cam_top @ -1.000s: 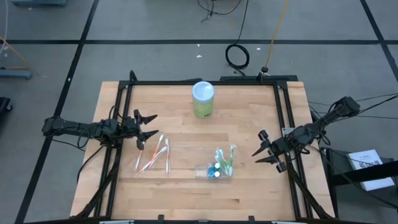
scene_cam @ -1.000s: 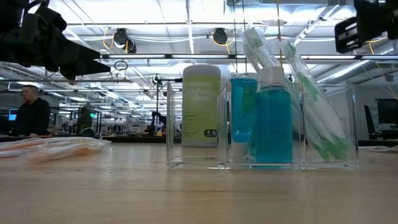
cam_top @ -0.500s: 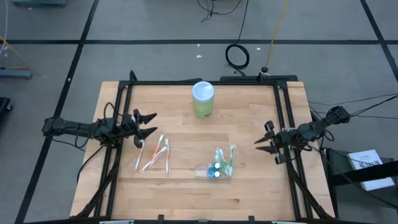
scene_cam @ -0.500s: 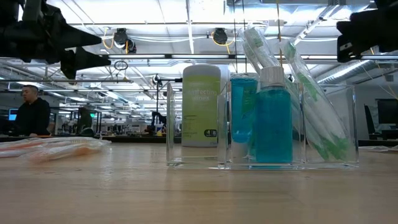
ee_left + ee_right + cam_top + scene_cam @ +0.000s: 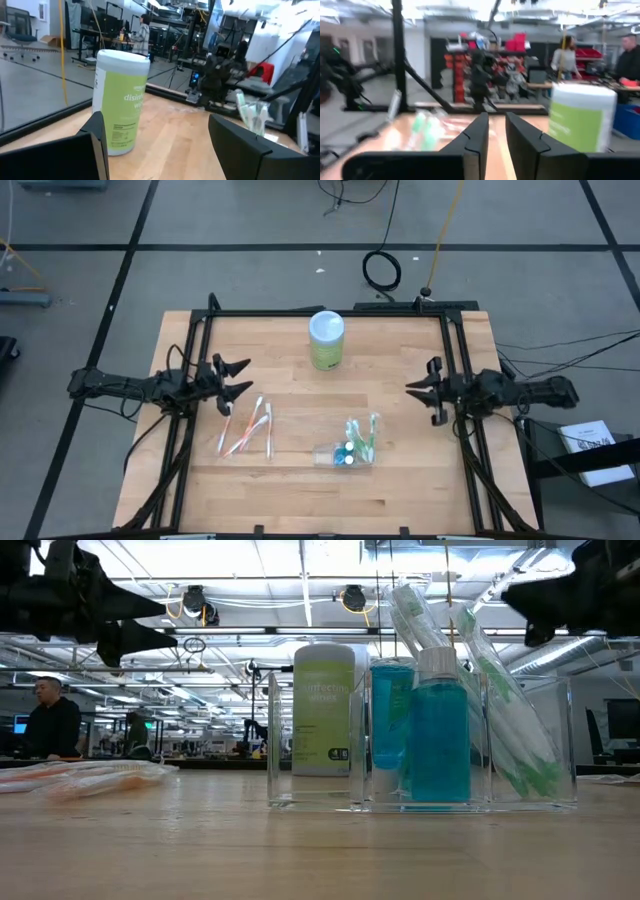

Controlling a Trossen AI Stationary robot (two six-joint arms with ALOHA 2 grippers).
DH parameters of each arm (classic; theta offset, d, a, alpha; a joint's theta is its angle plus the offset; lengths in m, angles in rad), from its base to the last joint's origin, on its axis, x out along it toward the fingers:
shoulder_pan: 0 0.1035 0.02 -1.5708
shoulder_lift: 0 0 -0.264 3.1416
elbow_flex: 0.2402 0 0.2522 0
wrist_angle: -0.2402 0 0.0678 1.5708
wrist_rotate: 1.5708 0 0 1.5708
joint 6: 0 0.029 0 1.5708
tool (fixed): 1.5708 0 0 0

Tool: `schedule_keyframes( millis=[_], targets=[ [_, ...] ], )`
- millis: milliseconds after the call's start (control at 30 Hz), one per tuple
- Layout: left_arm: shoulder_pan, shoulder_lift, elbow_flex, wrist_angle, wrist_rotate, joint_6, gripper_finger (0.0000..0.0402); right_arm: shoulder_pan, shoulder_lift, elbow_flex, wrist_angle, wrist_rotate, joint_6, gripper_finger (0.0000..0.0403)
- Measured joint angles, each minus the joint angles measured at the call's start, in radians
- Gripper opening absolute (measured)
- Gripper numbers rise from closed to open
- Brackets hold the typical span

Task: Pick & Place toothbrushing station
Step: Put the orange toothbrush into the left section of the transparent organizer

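Note:
A clear organizer (image 5: pixel 350 452) stands at the near middle of the table. It holds green wrapped toothbrushes (image 5: pixel 500 690), a blue bottle (image 5: pixel 438 735) and a blue tube (image 5: pixel 390 710). Several orange and pink wrapped toothbrushes (image 5: pixel 247 430) lie flat on the table to its left. My left gripper (image 5: pixel 247 378) hovers open at the table's left edge, just far of those toothbrushes. My right gripper (image 5: pixel 409 388) hovers nearly shut and empty at the table's right edge, far right of the organizer.
A green wipes canister (image 5: pixel 326 340) stands upright at the far middle of the table, and it also shows in the left wrist view (image 5: pixel 122 102). Black frame rails (image 5: pixel 455 340) run along the table's sides. Bare wood lies between the two grippers.
My right gripper has moved up the right edge toward the table's far edge and turned, so that it now points level toward the table's left. Its fingers have moved closer together. The organizer and toothbrushes have not moved.

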State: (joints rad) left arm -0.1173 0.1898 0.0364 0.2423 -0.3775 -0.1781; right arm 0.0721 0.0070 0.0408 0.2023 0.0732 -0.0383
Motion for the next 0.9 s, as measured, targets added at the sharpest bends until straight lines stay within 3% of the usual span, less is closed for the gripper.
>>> schedule_keyframes(
  millis=[200,467,600,900],
  targets=[
    [0.000,0.000,0.000,-0.062,0.017,-0.120,0.0225,-0.094,0.000,0.009,-0.096,-0.077,0.014,0.0027],
    [0.000,0.000,0.003,-0.141,-0.008,-0.179,0.0225,-0.113,0.000,0.008,-0.125,-0.046,0.005,0.0008],
    [-0.002,0.026,0.053,-0.238,0.028,-0.290,0.0225,-0.112,0.000,0.008,-0.125,-0.048,0.047,0.0007],
    [0.018,0.280,0.268,-0.587,0.040,-0.471,0.0225,-0.112,0.000,0.007,-0.125,-0.048,0.053,0.0006]
  ],
)
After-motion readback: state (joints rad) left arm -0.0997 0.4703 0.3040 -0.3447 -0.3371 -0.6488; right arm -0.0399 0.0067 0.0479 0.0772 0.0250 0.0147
